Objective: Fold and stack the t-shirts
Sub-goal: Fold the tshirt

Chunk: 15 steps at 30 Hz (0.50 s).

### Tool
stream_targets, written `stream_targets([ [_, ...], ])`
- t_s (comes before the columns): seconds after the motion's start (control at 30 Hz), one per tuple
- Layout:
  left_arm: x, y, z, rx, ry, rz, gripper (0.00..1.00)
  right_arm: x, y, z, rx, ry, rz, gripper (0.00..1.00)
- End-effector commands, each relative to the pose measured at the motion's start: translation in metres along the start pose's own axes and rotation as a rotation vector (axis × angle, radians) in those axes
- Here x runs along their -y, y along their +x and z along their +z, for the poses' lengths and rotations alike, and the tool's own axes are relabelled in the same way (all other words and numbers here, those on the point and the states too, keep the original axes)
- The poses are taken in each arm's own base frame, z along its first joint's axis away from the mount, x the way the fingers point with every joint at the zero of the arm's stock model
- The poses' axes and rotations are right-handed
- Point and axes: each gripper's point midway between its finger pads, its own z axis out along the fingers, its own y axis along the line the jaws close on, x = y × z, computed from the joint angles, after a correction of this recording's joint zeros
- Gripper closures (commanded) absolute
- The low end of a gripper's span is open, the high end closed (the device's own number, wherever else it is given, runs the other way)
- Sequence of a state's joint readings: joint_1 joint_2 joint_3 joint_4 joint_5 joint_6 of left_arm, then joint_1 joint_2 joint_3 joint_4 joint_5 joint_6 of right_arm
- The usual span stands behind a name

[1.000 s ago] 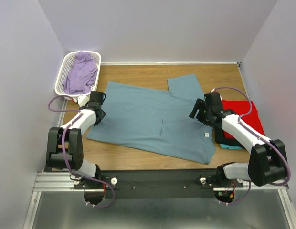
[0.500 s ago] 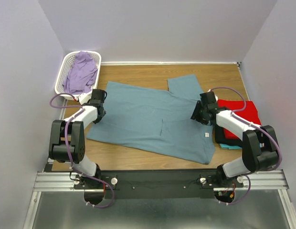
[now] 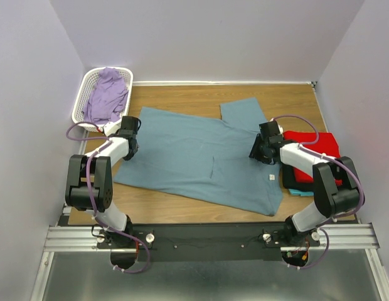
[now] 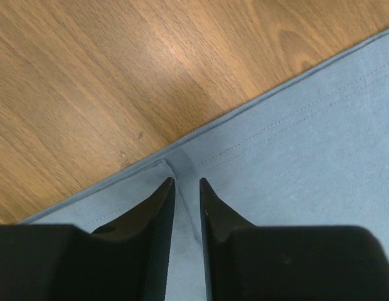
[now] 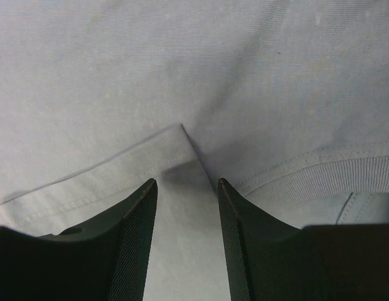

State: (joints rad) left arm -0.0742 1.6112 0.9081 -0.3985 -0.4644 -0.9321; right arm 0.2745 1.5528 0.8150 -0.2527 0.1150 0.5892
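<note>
The wooden bench (image 3: 182, 94) carries a dusty blue-grey t-shirt (image 3: 194, 157) spread flat across its middle. At the far left corner stands a white lattice basket (image 3: 81, 94) holding lilac cloth. Near the right edge, a folded red t-shirt (image 3: 317, 147) lies atop a turquoise one (image 3: 301, 191).

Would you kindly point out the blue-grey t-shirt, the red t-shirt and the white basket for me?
blue-grey t-shirt (image 3: 182, 157): top external view, on its flat body.
red t-shirt (image 3: 320, 143): top external view, on the folded top face.
white basket (image 3: 80, 100): top external view, on its left lattice wall.
</note>
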Motion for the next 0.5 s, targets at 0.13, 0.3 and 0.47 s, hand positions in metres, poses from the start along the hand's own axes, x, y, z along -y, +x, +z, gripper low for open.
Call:
stream_targets([
  [0.13,-0.0013,-0.0048,0.0031,0.028,-0.033,-0.003,0.85,-0.0035,-0.0150,0.0057,0.051,0.016,-0.013,0.52],
  [0.3,0.0015,-0.0063,0.0017,0.028,-0.021,0.001,1.00,-0.0046,-0.0143,0.0066,0.049,0.015,-0.014,0.59],
  [0.47,0.0000,-0.0051,0.0017,0.025,-0.021,0.011,1.00,-0.0063,-0.0118,0.0087,0.039,0.008,-0.012,0.73],
])
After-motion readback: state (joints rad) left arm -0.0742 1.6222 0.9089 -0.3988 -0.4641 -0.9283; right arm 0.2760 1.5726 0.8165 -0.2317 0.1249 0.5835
